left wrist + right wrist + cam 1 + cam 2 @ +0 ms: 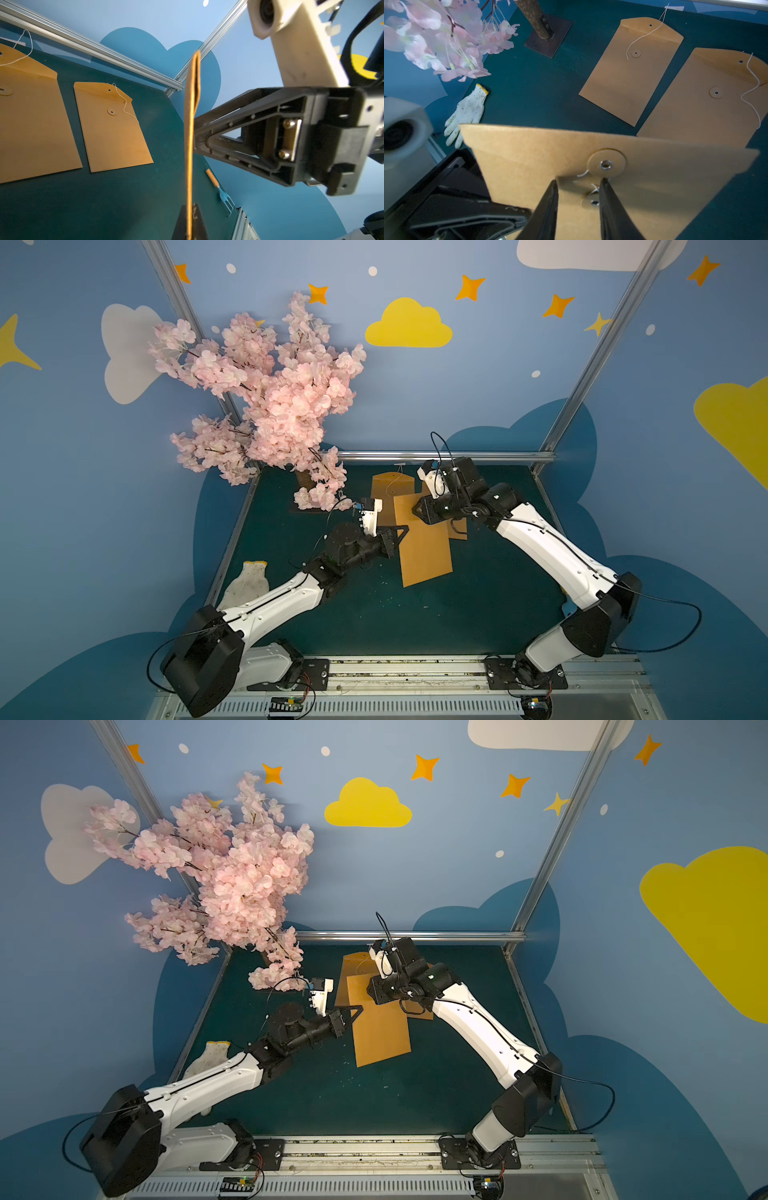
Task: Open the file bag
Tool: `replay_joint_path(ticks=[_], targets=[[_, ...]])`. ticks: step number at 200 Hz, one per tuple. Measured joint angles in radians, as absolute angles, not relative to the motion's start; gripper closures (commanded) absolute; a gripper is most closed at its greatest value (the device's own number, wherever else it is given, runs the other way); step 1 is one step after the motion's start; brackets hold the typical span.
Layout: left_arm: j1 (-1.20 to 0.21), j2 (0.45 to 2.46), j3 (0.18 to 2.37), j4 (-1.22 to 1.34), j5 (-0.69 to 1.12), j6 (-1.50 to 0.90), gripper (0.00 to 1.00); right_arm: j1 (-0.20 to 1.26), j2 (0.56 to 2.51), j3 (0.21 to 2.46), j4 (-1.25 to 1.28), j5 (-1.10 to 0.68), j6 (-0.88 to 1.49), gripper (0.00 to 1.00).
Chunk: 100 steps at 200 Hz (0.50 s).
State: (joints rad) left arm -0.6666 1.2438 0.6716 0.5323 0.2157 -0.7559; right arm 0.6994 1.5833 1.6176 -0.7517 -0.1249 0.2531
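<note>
A brown paper file bag (424, 547) hangs above the green table, tilted, and shows in both top views (380, 1031). My left gripper (401, 531) is shut on its left edge. In the left wrist view the bag (190, 135) is edge-on, running down into that gripper (190, 226). My right gripper (579, 182) is open at the bag's upper end (654, 182). Its fingers (548, 207) straddle the lower button (595, 202) and loose white string (595, 188), just under the flap's button (606, 164). The flap's edge stands a little off the bag's body.
Two more file bags (629, 72) (706, 108) lie flat behind, with their strings loose. A pink blossom tree (270, 398) on a dark base plate (548, 37) stands at the back left. A white glove (245, 585) lies at the left edge, a small fork (220, 189) at the right edge.
</note>
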Motion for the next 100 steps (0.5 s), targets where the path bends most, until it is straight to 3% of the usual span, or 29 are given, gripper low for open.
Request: replay_joint_path(ticks=[100], targets=[[-0.653, 1.244, 0.671, 0.532, 0.243, -0.766, 0.97, 0.702, 1.616, 1.635, -0.753, -0.125, 0.27, 0.69]])
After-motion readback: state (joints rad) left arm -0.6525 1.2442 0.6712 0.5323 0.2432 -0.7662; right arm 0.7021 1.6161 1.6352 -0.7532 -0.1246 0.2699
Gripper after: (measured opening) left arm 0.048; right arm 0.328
